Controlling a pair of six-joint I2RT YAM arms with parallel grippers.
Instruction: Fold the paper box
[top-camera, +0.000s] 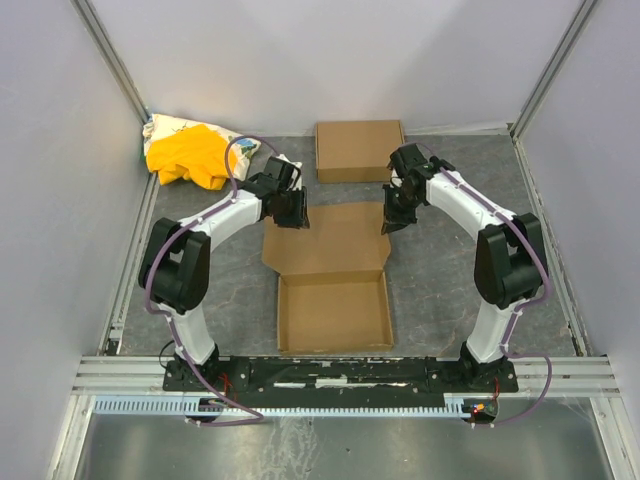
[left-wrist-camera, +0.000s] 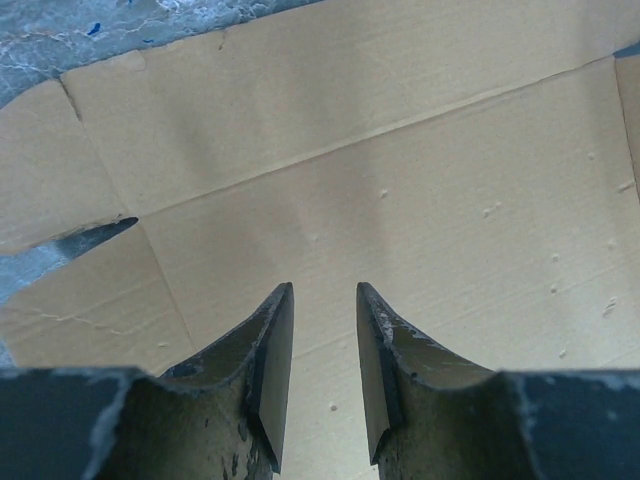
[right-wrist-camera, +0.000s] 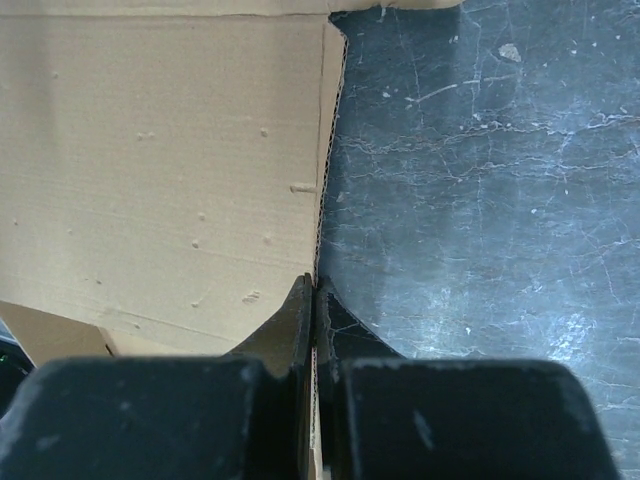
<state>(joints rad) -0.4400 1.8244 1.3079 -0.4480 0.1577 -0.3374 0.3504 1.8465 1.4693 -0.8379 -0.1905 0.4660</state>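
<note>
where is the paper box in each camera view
top external: paper box at centre, tray near, lid flat beyond it
left wrist: paper box fills most of the frame under the open left gripper
right wrist: paper box fills the left half, edge pinched in the shut right gripper
shared landmark: grey table, top left in left wrist, right half in right wrist

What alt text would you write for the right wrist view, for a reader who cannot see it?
The fingers of the right gripper are shut on a side edge of the paper box, seen from just behind them. Plain brown cardboard fills the left half, and the dark grey table fills the right.
</note>
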